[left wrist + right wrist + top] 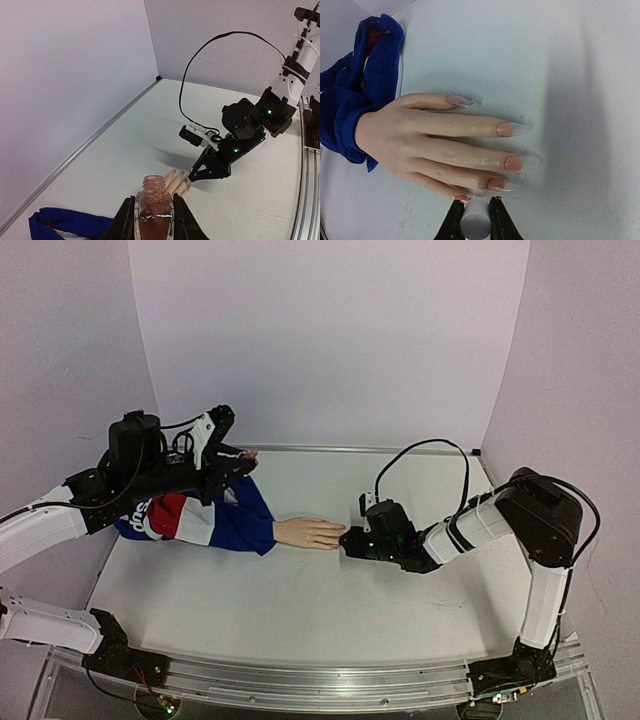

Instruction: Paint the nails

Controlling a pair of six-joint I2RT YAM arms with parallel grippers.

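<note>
The pale peach mannequin hand (308,533) lies palm down on the table, in a blue, red and white sleeve (200,518). In the right wrist view its nails (504,129) look pinkish with long clear tips. My right gripper (475,202) is shut on a white cap (476,221), with the cap's front end right at the little and ring fingertips; it also shows in the top view (348,540). My left gripper (154,200) is shut on an open pink bottle (154,212), held upright above the sleeve, behind the hand (177,181).
The table (300,610) is white, with a raised metal rim along the back and walls close on three sides. The right arm's black cable (420,455) loops above the wrist. The left arm (130,465) hangs over the sleeve.
</note>
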